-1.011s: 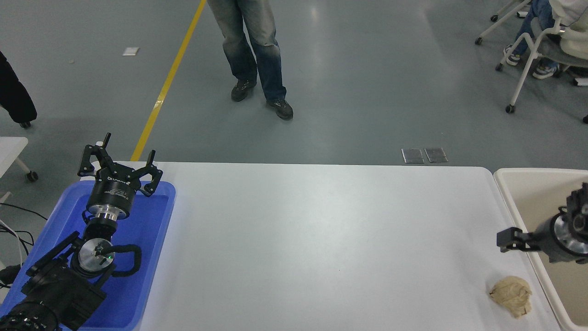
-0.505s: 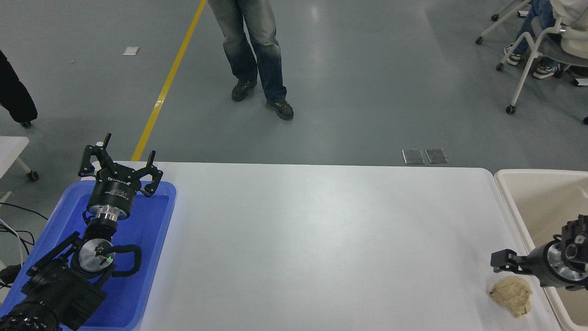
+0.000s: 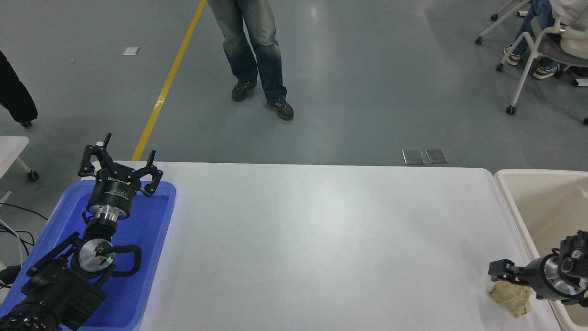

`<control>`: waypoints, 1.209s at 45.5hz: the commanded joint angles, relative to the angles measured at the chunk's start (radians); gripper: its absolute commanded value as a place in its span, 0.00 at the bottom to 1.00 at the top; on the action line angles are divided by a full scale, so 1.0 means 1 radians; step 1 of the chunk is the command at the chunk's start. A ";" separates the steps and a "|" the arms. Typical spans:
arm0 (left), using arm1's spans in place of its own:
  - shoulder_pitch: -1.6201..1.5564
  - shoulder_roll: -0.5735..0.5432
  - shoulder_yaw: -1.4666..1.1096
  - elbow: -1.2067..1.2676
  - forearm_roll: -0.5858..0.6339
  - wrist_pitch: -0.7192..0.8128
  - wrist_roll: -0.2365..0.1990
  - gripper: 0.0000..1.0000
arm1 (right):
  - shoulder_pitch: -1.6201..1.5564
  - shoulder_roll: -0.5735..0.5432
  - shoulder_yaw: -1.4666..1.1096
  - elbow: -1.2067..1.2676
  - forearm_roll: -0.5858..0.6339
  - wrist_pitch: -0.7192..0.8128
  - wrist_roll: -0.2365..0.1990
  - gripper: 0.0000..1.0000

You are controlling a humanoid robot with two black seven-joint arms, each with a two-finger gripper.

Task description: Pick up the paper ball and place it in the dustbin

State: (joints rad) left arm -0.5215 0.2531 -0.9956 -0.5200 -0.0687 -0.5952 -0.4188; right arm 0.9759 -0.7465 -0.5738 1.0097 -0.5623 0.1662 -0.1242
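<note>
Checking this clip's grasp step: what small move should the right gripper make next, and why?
Probably ease down a touch and close on the paper ball. The right gripper sits right over the ball's top edge, which lies on the table beside the dustbin; its fingers are nearly fully open.

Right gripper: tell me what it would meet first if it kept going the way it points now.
The right gripper points almost straight down at the white table, just above the paper ball's top. Straight on, it would meet the ball just under it, though depth is unclear from this one view.
</note>
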 commanded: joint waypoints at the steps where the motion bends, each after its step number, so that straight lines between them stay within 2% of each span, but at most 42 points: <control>1: 0.000 0.000 0.000 -0.002 0.001 0.000 0.000 1.00 | -0.054 0.013 0.015 -0.005 -0.034 -0.085 0.006 0.32; 7: 0.000 0.000 0.000 0.000 0.000 0.000 0.000 1.00 | -0.052 0.021 0.017 0.003 -0.146 -0.103 0.006 0.00; 23: 0.000 0.000 0.002 0.000 0.001 0.000 0.002 1.00 | -0.020 -0.025 0.014 0.007 -0.177 -0.102 0.005 0.00; 30: 0.000 0.000 0.002 0.000 0.001 0.000 0.002 1.00 | 0.036 -0.079 0.011 0.026 -0.208 -0.083 0.003 0.00; 40: 0.000 0.000 0.002 0.000 0.001 0.000 0.002 1.00 | 0.295 -0.180 -0.082 0.154 -0.209 0.025 -0.009 0.00; 55: 0.000 0.000 0.002 0.000 0.001 0.000 0.002 1.00 | 0.714 -0.211 -0.265 0.196 -0.196 0.243 -0.009 0.00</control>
State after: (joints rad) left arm -0.5216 0.2531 -0.9940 -0.5204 -0.0673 -0.5952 -0.4171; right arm 1.4142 -0.9227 -0.7391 1.1715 -0.7615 0.2553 -0.1317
